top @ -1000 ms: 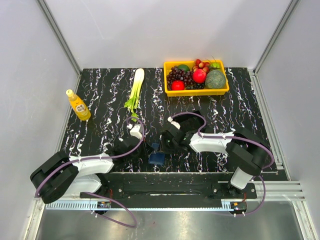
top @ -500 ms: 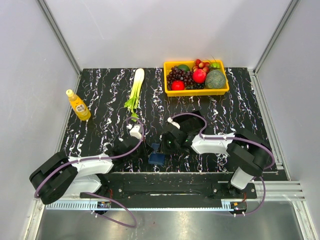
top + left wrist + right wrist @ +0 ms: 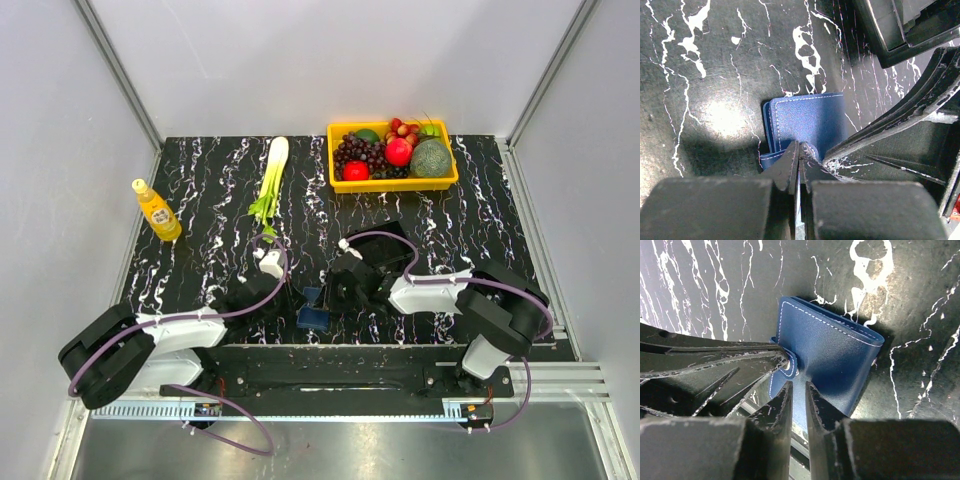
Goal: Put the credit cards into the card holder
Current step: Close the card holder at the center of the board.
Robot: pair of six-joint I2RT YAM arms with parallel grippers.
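Note:
The navy-blue card holder (image 3: pixel 313 318) lies near the table's front edge, between the two arms. It also shows in the left wrist view (image 3: pixel 807 120) and the right wrist view (image 3: pixel 835 355). My left gripper (image 3: pixel 297 299) (image 3: pixel 799 150) is shut on the holder's left edge, where a stitched blue tab is pinched. My right gripper (image 3: pixel 329 296) (image 3: pixel 799 390) comes from the right, its jaws almost together with blue wallet material between them. Its finger (image 3: pixel 900 110) is close to the left fingers. No credit card shows plainly.
A yellow basket (image 3: pixel 448 181) of fruit stands at the back right. A bunch of celery lies at the back middle and a yellow bottle (image 3: pixel 156 210) at the left. The table's front edge (image 3: pixel 330 345) is just below the holder.
The right arm's forearm and elbow have shifted slightly right and toward the front. The left arm and the card holder have stayed in place.

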